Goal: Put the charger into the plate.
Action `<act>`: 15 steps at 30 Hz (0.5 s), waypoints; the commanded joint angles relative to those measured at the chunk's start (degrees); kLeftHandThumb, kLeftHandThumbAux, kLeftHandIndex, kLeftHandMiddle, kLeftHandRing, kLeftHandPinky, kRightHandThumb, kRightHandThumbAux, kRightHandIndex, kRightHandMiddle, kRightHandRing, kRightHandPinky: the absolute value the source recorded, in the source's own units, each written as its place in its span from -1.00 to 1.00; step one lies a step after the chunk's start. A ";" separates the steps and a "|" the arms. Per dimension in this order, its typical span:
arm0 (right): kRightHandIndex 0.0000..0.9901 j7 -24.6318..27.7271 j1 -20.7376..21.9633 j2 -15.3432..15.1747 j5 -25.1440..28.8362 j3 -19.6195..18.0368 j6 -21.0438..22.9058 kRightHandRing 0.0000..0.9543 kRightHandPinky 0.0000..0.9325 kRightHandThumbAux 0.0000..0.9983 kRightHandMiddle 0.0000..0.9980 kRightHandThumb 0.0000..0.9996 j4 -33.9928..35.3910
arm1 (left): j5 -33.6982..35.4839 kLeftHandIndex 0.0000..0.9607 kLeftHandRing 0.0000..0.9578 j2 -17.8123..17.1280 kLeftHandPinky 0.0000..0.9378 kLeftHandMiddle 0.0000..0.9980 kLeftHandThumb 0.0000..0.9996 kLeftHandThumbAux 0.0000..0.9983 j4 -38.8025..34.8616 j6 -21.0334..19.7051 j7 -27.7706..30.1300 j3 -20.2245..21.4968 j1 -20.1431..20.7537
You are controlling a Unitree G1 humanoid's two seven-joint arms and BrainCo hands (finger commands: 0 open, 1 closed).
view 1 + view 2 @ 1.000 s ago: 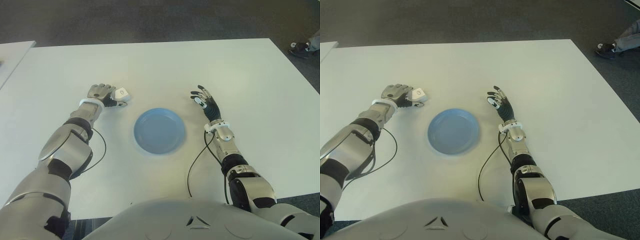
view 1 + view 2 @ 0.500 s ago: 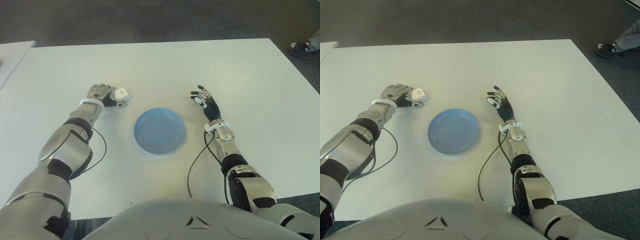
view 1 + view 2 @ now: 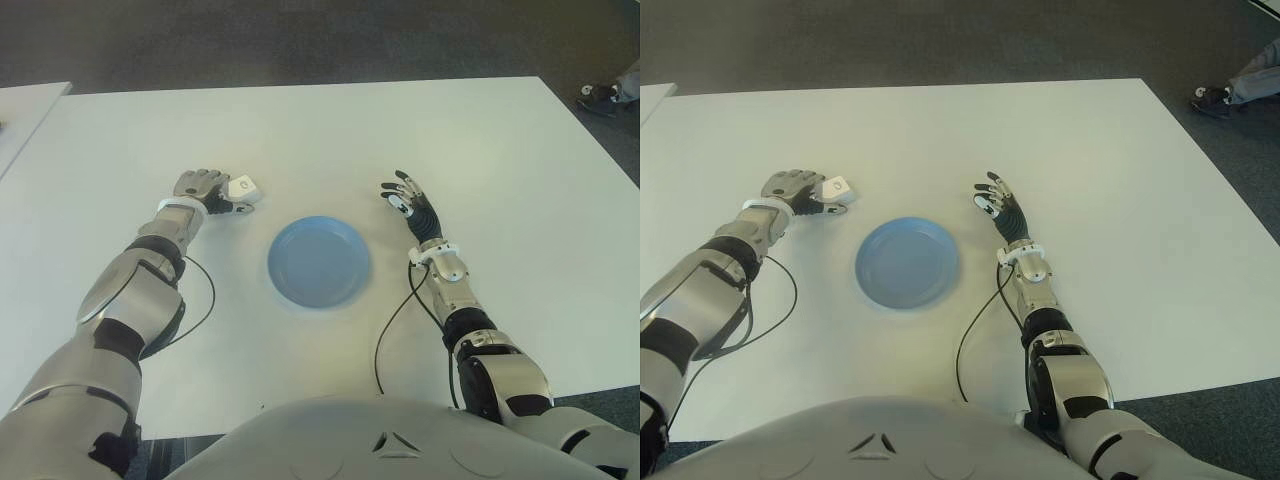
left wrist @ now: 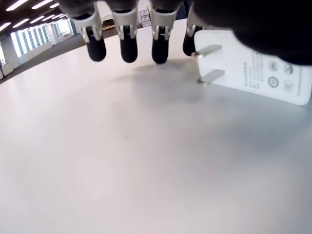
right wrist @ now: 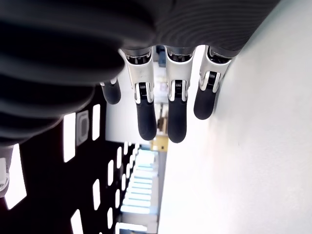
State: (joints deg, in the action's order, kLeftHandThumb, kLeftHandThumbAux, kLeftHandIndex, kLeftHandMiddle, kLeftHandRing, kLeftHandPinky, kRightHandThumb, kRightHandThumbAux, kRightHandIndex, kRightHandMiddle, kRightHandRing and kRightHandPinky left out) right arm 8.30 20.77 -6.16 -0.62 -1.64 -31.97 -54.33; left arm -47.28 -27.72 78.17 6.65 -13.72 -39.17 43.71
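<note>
One wide white worktop (image 3: pixel 300 130) stands on dark carpet (image 3: pixel 300 40). At its middle sits a blue plate (image 3: pixel 319 262). Left of the plate, the left hand (image 3: pixel 203 190) is open beside the white charger (image 3: pixel 241 189), down at the surface. Right of the plate, the right hand (image 3: pixel 410 204) lies spread and empty.

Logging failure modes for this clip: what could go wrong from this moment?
The left hand does not hold the charger yet, and its prongs stick out, so it may slip or snag on the table. The plate is shallow, so a drop could bounce out. The right hand is open beside it.
</note>
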 commanded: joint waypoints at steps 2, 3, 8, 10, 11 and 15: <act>-0.88 0.74 -4.25 0.75 -0.43 0.58 5.55 -0.45 -0.57 -0.12 -0.47 -1.00 -3.75 | -0.46 -1.00 -0.89 0.53 -0.79 -0.89 -0.45 -0.64 1.52 0.13 4.04 -0.45 -3.78; -0.88 0.74 -4.20 0.76 -0.41 0.58 5.57 -0.45 -0.56 -0.12 -0.46 -1.00 -3.80 | -0.47 -1.00 -0.90 0.53 -0.79 -0.89 -0.45 -0.64 1.52 0.14 4.11 -0.45 -3.74; -0.88 0.73 -4.10 0.85 -0.31 0.55 5.76 -0.44 -0.56 -0.12 -0.46 -1.00 -3.82 | -0.36 -1.00 -0.90 0.67 -0.79 -0.90 -0.46 -0.64 1.48 0.06 4.59 -0.37 -3.39; -0.88 0.69 -4.10 0.91 -0.28 0.56 5.92 -0.45 -0.59 -0.13 -0.46 -1.00 -3.77 | -0.06 -1.00 -0.87 0.74 -0.74 -0.87 -0.45 -0.62 1.42 0.08 4.22 -0.03 -3.37; -0.88 0.67 -4.10 0.93 -0.28 0.56 5.98 -0.45 -0.60 -0.13 -0.46 -1.00 -3.74 | 0.02 -1.00 -0.86 0.73 -0.72 -0.86 -0.44 -0.61 1.38 0.14 3.70 0.09 -3.45; -0.88 0.56 -4.13 1.02 -0.27 0.61 6.13 -0.46 -0.62 -0.16 -0.46 -1.00 -3.58 | -0.13 -0.83 -0.61 0.70 -0.46 -0.64 -0.29 -0.48 1.23 0.04 1.03 0.23 -3.91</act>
State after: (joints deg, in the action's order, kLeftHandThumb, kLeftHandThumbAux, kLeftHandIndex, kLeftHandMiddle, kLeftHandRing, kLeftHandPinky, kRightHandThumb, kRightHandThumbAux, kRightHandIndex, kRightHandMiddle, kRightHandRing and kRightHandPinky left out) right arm 8.30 20.80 -6.13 -0.47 -1.58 -31.86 -54.33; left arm -46.82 -27.67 78.03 6.70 -13.23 -38.52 43.73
